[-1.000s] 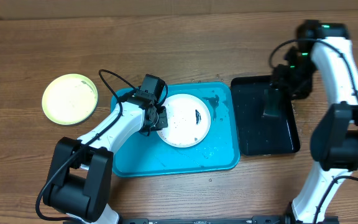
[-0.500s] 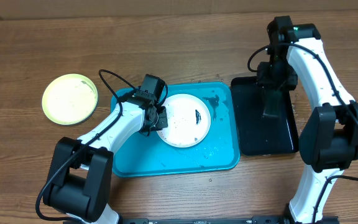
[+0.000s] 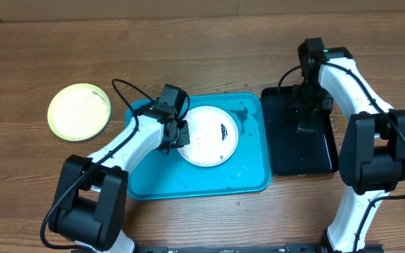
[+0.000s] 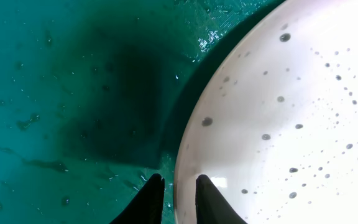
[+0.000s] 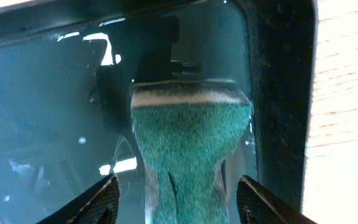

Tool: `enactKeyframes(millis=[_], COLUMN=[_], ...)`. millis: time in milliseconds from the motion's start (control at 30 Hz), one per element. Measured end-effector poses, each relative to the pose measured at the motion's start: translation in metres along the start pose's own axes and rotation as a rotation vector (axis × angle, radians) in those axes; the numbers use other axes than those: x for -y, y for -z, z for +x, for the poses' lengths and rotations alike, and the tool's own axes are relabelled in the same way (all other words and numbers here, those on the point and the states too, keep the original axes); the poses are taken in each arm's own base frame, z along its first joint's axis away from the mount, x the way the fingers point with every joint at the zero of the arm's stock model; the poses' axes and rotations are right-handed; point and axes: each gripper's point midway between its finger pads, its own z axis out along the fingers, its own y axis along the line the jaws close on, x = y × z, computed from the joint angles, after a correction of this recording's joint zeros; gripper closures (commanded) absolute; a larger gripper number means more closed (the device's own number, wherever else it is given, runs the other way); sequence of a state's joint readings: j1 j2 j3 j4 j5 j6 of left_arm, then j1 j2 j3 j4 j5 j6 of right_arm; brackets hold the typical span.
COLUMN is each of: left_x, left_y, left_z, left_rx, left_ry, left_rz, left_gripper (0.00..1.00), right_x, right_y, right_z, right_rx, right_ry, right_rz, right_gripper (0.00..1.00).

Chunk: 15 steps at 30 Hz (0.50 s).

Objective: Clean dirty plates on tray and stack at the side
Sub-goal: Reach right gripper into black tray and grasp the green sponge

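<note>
The white plate (image 3: 209, 135), with a dark smear and specks, lies on the turquoise tray (image 3: 248, 176). My left gripper (image 3: 176, 133) is slightly open around its left rim, one finger on each side of the rim in the left wrist view (image 4: 178, 186), where the plate (image 4: 291, 112) fills the right side. The yellow-green plate (image 3: 79, 111) lies on the table at the left. No light teal plate is in view. My right gripper (image 3: 306, 111) is open over the black tray, its fingers (image 5: 178, 180) wide apart on either side of a green sponge (image 5: 191, 137).
The glossy black tray (image 3: 297, 158) stands right of the turquoise tray, almost touching it, with the sponge (image 3: 306, 126) inside. Water drops lie on the turquoise tray floor (image 4: 55, 93). Bare wooden table (image 3: 188, 49) surrounds both trays.
My right arm has swung left and down over the black tray, and its gripper now hangs over the sponge. The left arm and the white plate have not moved.
</note>
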<state>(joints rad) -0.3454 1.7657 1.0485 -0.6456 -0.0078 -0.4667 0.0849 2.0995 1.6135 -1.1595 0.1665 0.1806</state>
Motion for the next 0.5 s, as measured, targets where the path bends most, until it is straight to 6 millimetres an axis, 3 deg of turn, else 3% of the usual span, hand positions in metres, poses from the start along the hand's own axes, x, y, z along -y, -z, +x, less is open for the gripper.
enactKeyframes(millis=[200,367,433,500], left_x=[0.000,0.000,0.000,0.000], left_y=[0.000,0.000,0.000,0.000], left_z=[0.000,0.000,0.000,0.000], left_rx=[0.000,0.000,0.001,0.001], left_ry=[0.000,0.000,0.000,0.000], left_rz=[0.000,0.001,0.001,0.001], left_gripper=[0.79,0.79,0.79,0.79], right_x=[0.003,0.009,0.009,0.010], right_y=[-0.015,-0.019,-0.019,-0.019], right_z=[0.002,0.002,0.002,0.003], right_rx=[0.006,0.003,0.001,0.000], right_ry=[-0.030,-0.062,-0.069,-0.073], right_rz=[0.005,0.004,0.005,0.006], right_gripper=[0.47,0.74,0.79,0.94])
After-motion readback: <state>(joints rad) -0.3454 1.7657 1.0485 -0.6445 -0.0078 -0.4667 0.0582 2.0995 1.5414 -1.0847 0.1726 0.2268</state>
